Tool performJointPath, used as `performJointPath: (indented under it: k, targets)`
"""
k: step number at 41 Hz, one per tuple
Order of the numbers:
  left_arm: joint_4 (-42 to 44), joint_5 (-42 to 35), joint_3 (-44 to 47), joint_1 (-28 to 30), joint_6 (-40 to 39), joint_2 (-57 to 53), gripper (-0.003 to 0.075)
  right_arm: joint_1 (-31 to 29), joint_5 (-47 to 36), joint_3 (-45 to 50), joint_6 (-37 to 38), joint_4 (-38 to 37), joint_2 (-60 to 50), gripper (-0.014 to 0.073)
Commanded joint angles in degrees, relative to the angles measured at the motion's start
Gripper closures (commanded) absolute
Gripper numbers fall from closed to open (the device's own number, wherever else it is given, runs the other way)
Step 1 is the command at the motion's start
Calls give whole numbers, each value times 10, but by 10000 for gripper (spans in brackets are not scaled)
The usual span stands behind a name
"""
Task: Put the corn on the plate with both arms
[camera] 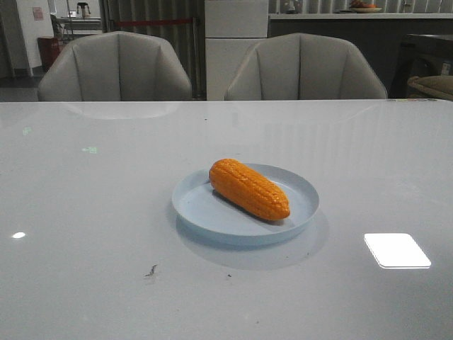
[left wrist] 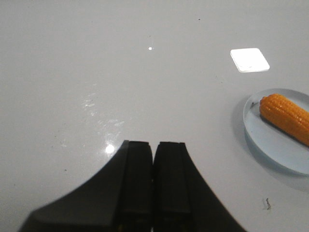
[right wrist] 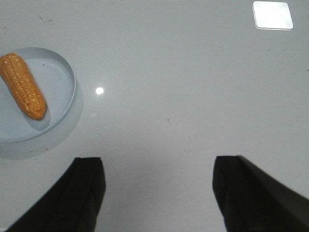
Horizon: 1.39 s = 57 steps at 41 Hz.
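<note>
The orange corn (camera: 249,188) lies on its side, slantwise, inside the pale blue plate (camera: 205,212) near the middle of the table. Both also show in the left wrist view, corn (left wrist: 286,117) on plate (left wrist: 275,150), and in the right wrist view, corn (right wrist: 23,86) on plate (right wrist: 60,92). My left gripper (left wrist: 154,145) is shut and empty over bare table, well apart from the plate. My right gripper (right wrist: 157,162) is open and empty over bare table, also apart from the plate. Neither gripper shows in the front view.
The table (camera: 85,234) is pale grey and glossy, with a bright square light reflection (camera: 397,250) to the right of the plate and a small dark scuff (camera: 151,270) in front of it. Two grey chairs (camera: 117,67) stand behind the far edge.
</note>
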Motion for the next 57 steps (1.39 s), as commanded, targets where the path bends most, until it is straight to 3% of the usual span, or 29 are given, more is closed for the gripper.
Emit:
performJointPath:
  k: [1,9,16,22,28,33,42,57]
  targets:
    - [-37,-45,10,36,-6,-44,631,-4,-41,-15,0,-2,-3,19]
    - [-126,-63,84,133,26,-141,631,-4,-41,-15,0,-2,-3,19]
    - [-210,-215,181,188,171,-222,631,-4,-41,-15,0,-2,-3,19]
    - [-107,-243,250,169,182,-303,631,-4,-41,-15,0,-2,-3,19]
    - [-106,-245,325,144,182,-378,631,-4,-41,-15,0,-2,-3,19]
    - [-112,-287,374,136,181,-375,631,-4,-39,-15,0,-2,-3,19]
    - [-131,-263,376,106,181,-375,631,-4,-40,-15,0,-2,-3,19]
    - [-133,-264,376,105,181,-375,631,-4,-40,-15,0,-2,-3,19]
